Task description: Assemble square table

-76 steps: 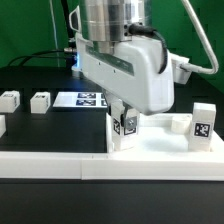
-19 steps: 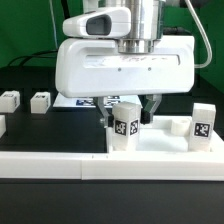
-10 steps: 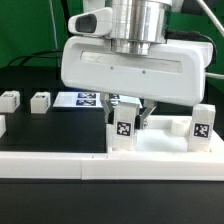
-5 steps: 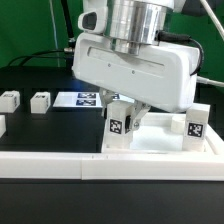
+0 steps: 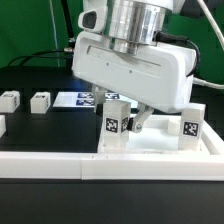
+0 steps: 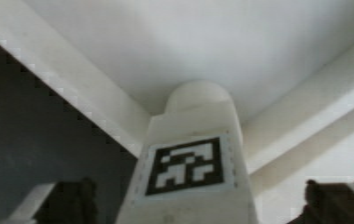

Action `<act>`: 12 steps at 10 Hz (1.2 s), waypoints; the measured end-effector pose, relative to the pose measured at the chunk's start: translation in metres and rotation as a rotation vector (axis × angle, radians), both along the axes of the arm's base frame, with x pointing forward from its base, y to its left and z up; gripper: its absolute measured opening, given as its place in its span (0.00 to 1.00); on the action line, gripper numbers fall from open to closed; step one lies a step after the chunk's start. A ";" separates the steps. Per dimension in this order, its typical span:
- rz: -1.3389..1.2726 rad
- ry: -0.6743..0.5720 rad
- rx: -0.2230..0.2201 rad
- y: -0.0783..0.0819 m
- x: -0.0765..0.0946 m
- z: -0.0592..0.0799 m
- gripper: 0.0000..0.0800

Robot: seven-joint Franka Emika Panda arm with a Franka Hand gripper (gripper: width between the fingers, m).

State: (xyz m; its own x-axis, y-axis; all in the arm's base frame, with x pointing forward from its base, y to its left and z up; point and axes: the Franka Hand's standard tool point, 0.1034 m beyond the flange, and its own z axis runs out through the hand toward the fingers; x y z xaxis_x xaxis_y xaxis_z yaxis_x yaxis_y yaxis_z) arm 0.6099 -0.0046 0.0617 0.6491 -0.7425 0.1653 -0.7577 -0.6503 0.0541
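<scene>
Opened tool wide off upright leg; nudged square tabletop toward nine o'clock. Best withdrawn straight up.

Tabletop: white square slab with a raised rim, lying flat on the black table, toward the exterior view's right.

Corner leg: stubby white post with a black-and-white tag on its face. It stands upright at the slab's corner nearest the exterior view's left. In the wrist view the corner leg shows a rounded foot, with the slab's rim running off to both sides.

Second leg: same kind, tagged, upright at the slab's right side.

First loose leg and second loose leg: small, white and tagged. They sit near each other on the table, well apart from the slab.
</scene>
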 end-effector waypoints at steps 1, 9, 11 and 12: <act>0.022 0.000 -0.001 0.000 0.000 0.001 0.78; 0.638 0.067 -0.039 -0.001 -0.003 0.015 0.81; 0.806 0.091 -0.050 -0.001 -0.003 0.017 0.81; 0.877 0.102 -0.054 -0.001 -0.003 0.018 0.81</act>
